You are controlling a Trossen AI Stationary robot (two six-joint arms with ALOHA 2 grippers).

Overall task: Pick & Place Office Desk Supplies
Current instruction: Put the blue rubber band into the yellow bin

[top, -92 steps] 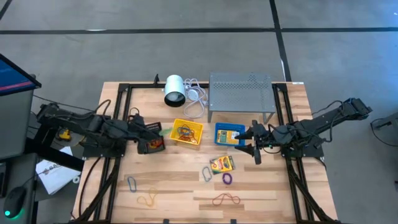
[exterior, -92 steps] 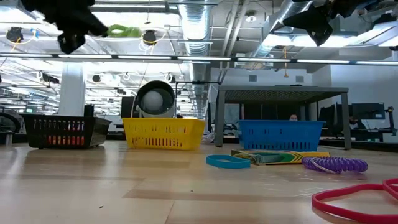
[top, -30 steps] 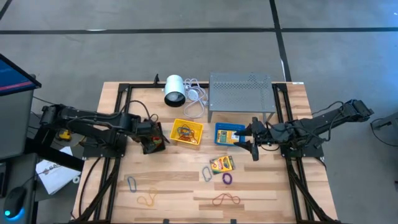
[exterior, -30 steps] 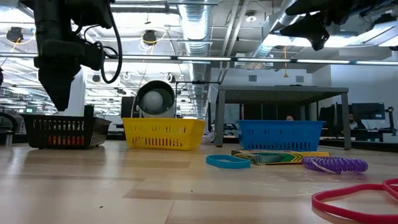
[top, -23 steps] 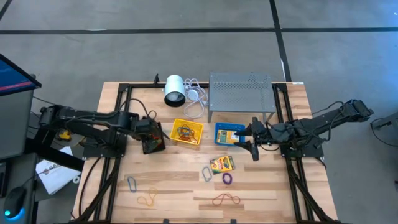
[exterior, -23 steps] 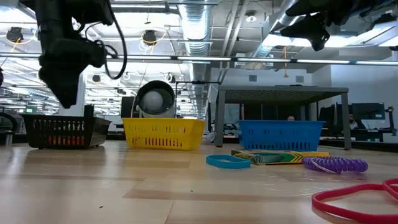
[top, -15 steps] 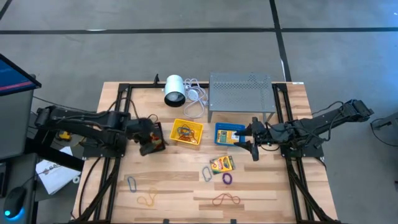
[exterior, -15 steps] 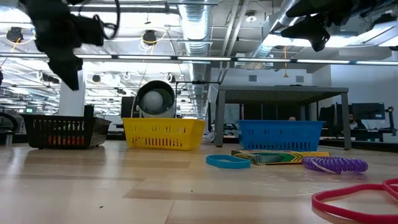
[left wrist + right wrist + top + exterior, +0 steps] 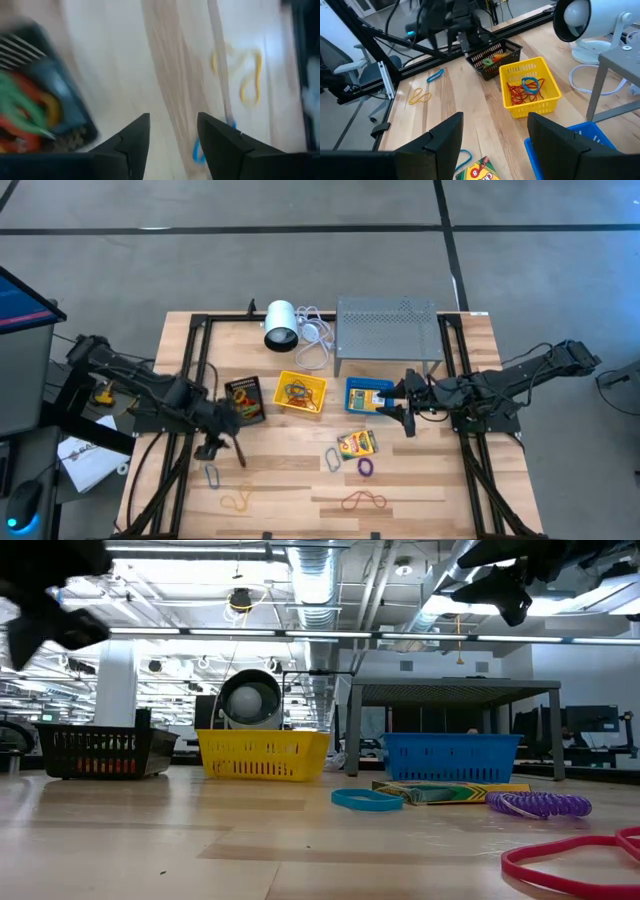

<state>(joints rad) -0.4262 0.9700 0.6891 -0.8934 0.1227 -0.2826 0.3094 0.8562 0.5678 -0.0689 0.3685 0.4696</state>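
Beside the yellow basket [image 9: 301, 392] — a mesh-walled plastic tray holding a tangle of thin red and blue rubber bands [image 9: 524, 87] — stands the black basket [image 9: 244, 399], also mesh, with green and orange bands inside. On the yellow basket's other side is the blue basket [image 9: 368, 395], and beyond it the grey perforated rack [image 9: 388, 333].

Nearer the table's front edge than the yellow basket lies the flat yellow-and-green crayon box [image 9: 356, 443], its long axis slanting up toward the rack, with a blue clip [image 9: 332, 459] and a coiled purple ring [image 9: 365, 466] just beside it.

A second ago the left gripper [image 9: 222, 447] was at the black basket; it has since swung forward over bare wood near a blue clip [image 9: 212, 475] and a yellow band [image 9: 237, 501], its fingers [image 9: 131, 141] apart and empty. The right gripper [image 9: 398, 414] has stayed beside the blue basket — spread wide, holding nothing.
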